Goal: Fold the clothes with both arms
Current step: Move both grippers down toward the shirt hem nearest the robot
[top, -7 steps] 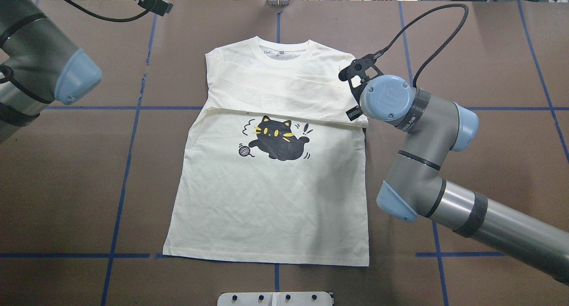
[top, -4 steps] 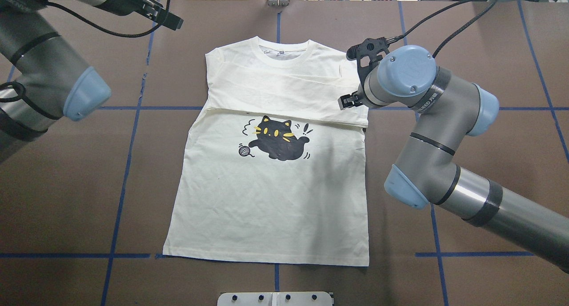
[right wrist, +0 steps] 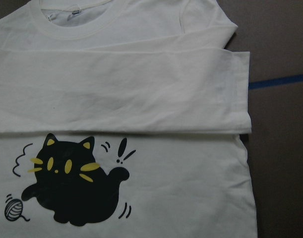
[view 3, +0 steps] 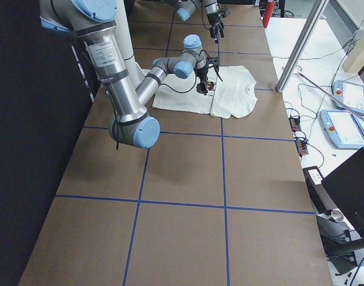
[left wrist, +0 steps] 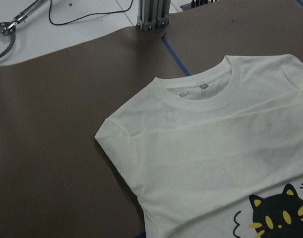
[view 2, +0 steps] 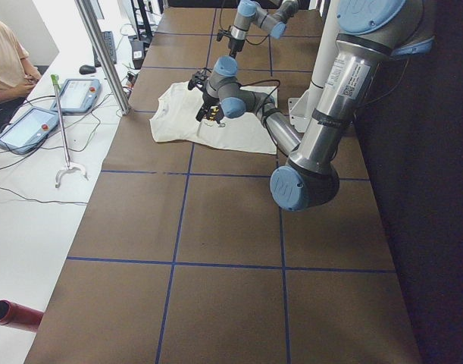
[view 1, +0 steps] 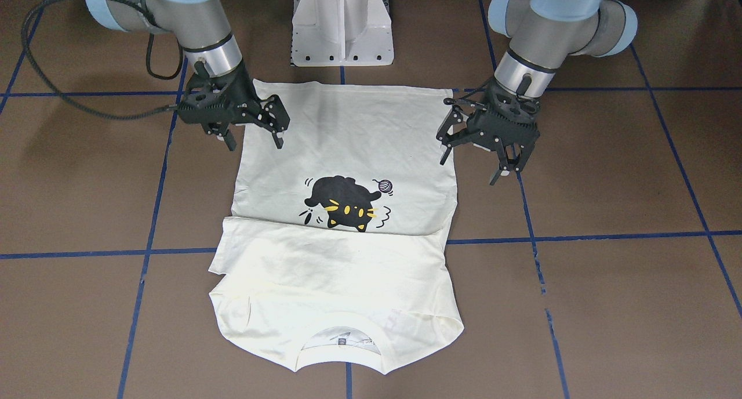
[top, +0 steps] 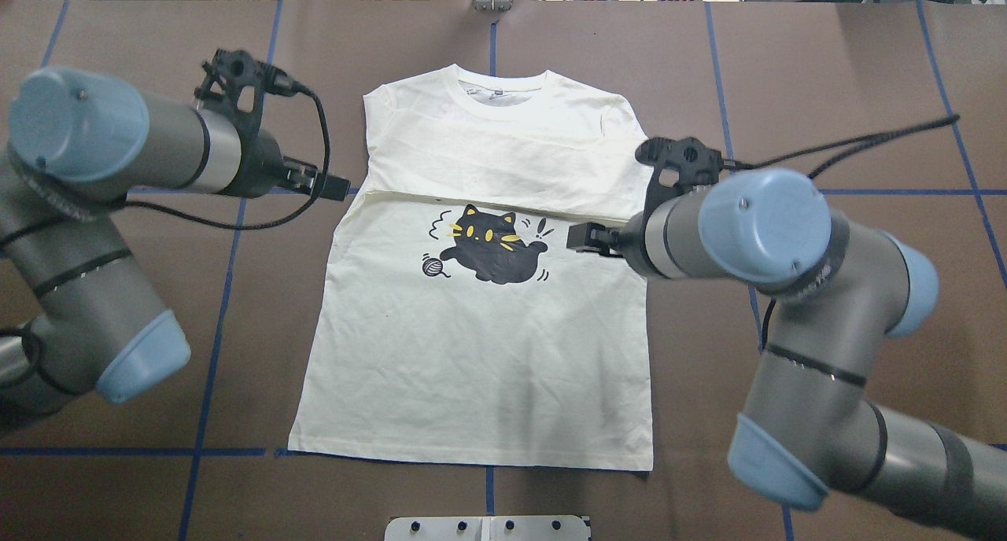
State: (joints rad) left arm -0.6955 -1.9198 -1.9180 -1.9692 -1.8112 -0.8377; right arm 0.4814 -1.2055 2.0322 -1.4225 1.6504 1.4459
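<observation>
The cream shirt (top: 472,368) lies flat and face up on the brown table, collar away from the robot. Both sleeves are folded across the chest in a band (right wrist: 141,99) just above the black cat print (top: 488,246). In the front-facing view my left gripper (view 1: 472,166) hangs open over the shirt's (view 1: 348,138) side edge on the view's right. My right gripper (view 1: 255,142) hangs open over the opposite edge, one finger above the cloth. Neither holds anything. From overhead, the left arm (top: 228,160) and right arm (top: 708,226) leave their own fingers in view.
The white pedestal base (view 1: 342,22) stands just behind the shirt's hem. Blue tape lines (top: 228,289) grid the table. A metal post (left wrist: 151,15) rises at the far edge. A seated person (view 2: 7,68) and tablets (view 2: 26,125) are at a side desk.
Both arms swung in toward the shirt: the left from the far-left corner to the shirt's left edge, the right back from the shoulder area to beside the cat print. The shirt stayed put.
</observation>
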